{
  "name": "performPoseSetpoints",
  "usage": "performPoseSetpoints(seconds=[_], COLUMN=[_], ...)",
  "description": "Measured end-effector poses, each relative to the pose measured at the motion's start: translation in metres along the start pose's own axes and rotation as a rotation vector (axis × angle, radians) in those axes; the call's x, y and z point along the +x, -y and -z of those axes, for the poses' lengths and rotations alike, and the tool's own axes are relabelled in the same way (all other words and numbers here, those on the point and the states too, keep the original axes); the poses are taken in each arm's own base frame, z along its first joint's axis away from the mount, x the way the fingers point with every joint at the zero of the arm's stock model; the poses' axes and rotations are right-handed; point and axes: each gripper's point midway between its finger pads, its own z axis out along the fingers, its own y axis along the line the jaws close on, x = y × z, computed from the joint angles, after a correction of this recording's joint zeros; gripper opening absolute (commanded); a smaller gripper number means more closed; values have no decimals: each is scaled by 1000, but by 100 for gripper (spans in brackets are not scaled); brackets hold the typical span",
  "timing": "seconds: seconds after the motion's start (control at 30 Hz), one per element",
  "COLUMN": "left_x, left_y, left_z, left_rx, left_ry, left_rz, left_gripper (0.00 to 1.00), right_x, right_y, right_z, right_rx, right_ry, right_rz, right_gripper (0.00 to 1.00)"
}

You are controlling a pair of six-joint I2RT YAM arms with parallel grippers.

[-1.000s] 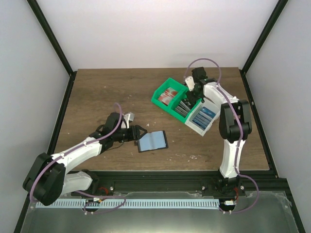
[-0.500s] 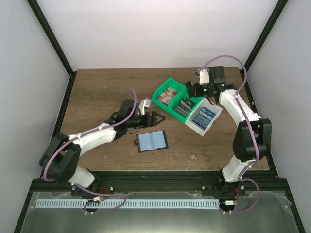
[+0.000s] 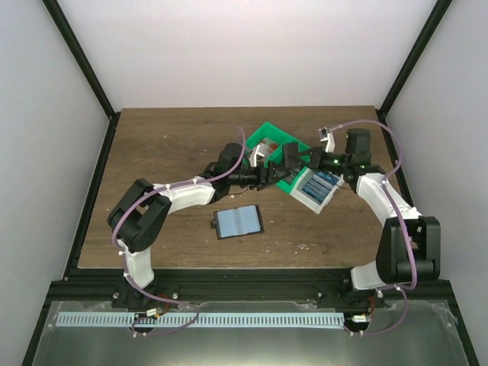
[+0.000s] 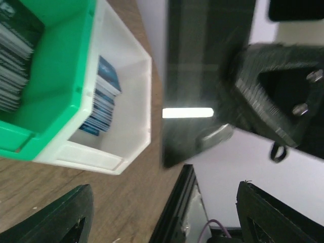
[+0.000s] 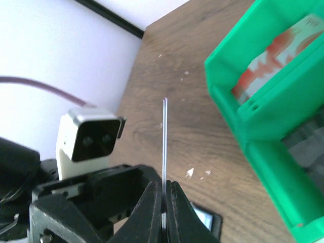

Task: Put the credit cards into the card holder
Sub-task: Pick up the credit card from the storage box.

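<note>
Top view: the left gripper [image 3: 268,177] and right gripper [image 3: 287,164] were nearly tip to tip over the green bin [image 3: 267,131]. Jaw state wasn't readable from here. The card holder [image 3: 238,221] lay open, lining up, on the table [image 3: 168,145], nearside of both jaws & apart from them. The white bin [image 3: 309,203] w/ stacked credit cards [image 3: 319,183] sat just by the right gripper. Pale walls and black frame posts stood round the table.

Left wrist: the left gripper [image 4: 164,187] had its jaws spread wide, nothing btwn them. Ahead of them stood a dark blurred panel [image 4: 202,76] w/ a glare stripe, against the right gripper [image 4: 276,101]; can't tell if that was a card. Left of the jaws, the white bin [image 4: 136,101] w/ blue credit cards [image 4: 101,101] touched the green bin [image 4: 55,76].

Right wrist: the right gripper [image 5: 164,190] had its jaws pressed together on one credit card [image 5: 164,142], seen edge-on, sticking straight out past the tips. Left of the jaws was a wrist camera [image 5: 88,139]. A card holder [image 5: 205,221] corner showed just right of the fingers. The green bin [image 5: 263,101] was further right.
</note>
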Motion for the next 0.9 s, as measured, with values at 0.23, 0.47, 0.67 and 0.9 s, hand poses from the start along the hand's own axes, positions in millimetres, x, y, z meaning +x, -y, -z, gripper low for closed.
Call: performPoseSetpoints(seconds=[0.23, 0.47, 0.67, 0.9], left_x=[-9, -19, -20, -13], left_y=[22, 31, 53, 78], left_z=[0, 8, 22, 47], left_rx=[75, 132, 192, 247], left_ry=[10, 21, 21, 5], left_rz=[39, 78, 35, -11], left_gripper=[56, 11, 0, 0], right_x=[34, 52, 56, 42], right_y=[-12, -28, -38, -77], right_z=[-1, 7, 11, 30], right_rx=[-161, -272, -325, -424], right_ry=[-72, -108, -114, -73], right_rz=[-94, -122, -140, -63], right_gripper=[2, 8, 34, 35])
